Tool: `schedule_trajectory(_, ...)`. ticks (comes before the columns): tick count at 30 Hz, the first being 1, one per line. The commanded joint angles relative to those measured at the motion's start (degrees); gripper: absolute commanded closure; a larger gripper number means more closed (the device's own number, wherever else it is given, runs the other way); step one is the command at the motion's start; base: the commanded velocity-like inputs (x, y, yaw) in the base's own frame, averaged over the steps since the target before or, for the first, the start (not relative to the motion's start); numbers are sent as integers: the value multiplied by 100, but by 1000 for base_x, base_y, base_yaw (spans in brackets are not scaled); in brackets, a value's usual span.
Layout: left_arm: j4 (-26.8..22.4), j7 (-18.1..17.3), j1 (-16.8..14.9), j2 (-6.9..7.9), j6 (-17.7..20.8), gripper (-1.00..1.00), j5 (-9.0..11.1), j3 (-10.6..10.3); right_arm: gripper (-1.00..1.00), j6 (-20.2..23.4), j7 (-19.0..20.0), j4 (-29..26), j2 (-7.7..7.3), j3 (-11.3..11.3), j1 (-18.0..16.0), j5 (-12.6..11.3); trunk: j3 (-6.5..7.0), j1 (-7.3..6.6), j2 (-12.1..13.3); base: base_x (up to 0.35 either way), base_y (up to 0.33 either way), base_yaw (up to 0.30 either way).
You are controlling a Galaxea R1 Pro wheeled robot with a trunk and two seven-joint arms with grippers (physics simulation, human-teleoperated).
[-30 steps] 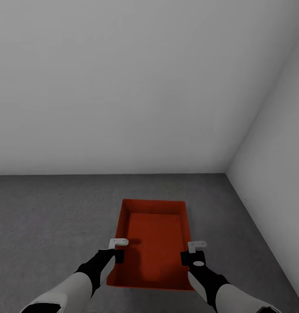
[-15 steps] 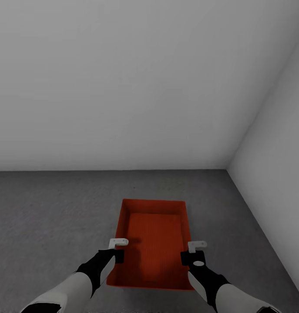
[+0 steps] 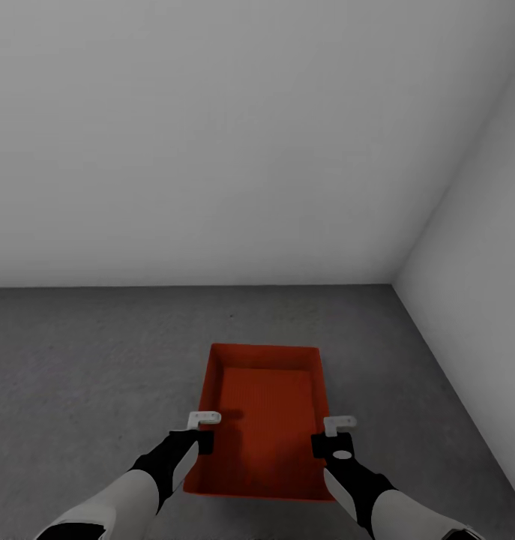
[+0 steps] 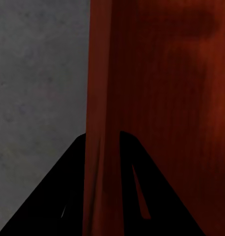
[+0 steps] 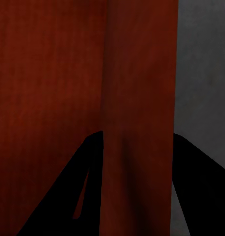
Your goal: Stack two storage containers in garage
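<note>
One orange-red storage container hangs between my two arms over the grey concrete floor of the garage. My left gripper is shut on its left long wall, and in the left wrist view the dark fingers straddle that wall. My right gripper is shut on the right long wall, which stands between its fingers in the right wrist view, wall. The tray is empty inside. The second container is out of view.
A plain white wall closes the room ahead and another white wall runs along the right, meeting in a corner. Bare concrete stretches to the left and in front of the tray.
The line where the far wall meets the floor has risen in the picture, so the camera has moved. The container and both grippers keep the same place in the view.
</note>
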Motion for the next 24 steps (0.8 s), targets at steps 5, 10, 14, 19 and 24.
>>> schedule_trajectory(5,-28,62,-2,-6,42,100,-113,-77,100,-31,-64,115,-5,58,-5,-115,-139,110,-204,0,0,0)
schedule_trajectory(10,-28,59,-2,-1,41,100,-113,-77,100,-31,-66,114,-5,58,-5,-115,-274,219,-404,0,0,0)
schedule_trajectory(14,-28,54,-3,1,39,100,-113,-77,100,-31,-63,115,-5,58,-5,-115,-382,307,-565,0,0,0)
schedule_trajectory(19,-28,54,-2,-4,40,100,-113,-77,100,-31,-58,115,-7,58,-5,-115,-517,417,-765,0,0,0)
schedule_trajectory(24,-33,48,-2,-6,43,100,-113,-77,100,-31,-60,116,-8,58,-5,-115,-562,417,-765,0,0,0)
